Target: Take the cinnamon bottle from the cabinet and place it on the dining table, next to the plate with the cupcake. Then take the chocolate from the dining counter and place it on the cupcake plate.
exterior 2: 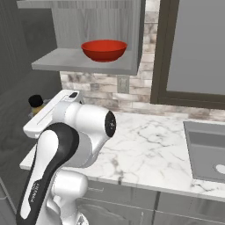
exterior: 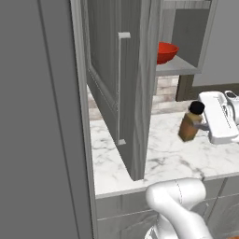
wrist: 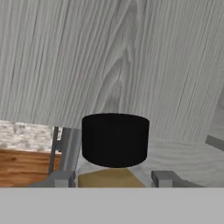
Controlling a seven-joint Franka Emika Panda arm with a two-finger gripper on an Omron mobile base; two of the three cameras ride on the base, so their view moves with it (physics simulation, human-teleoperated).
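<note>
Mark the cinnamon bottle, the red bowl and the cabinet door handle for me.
cinnamon bottle (exterior: 189, 127): left base view, on its brown body.
red bowl (exterior 2: 104, 50): right base view, on its outer wall.
cabinet door handle (exterior: 122, 88): left base view, midway along the pale vertical bar.

Pale brick wall (exterior 2: 110, 90) mid-frame behind a white marble worktop (exterior 2: 149, 149); dark-framed window (exterior 2: 193, 48) upper right; red bowl (exterior 2: 104, 50) on a grey shelf (exterior 2: 66, 61); sink (exterior 2: 206, 149) at right.
</note>
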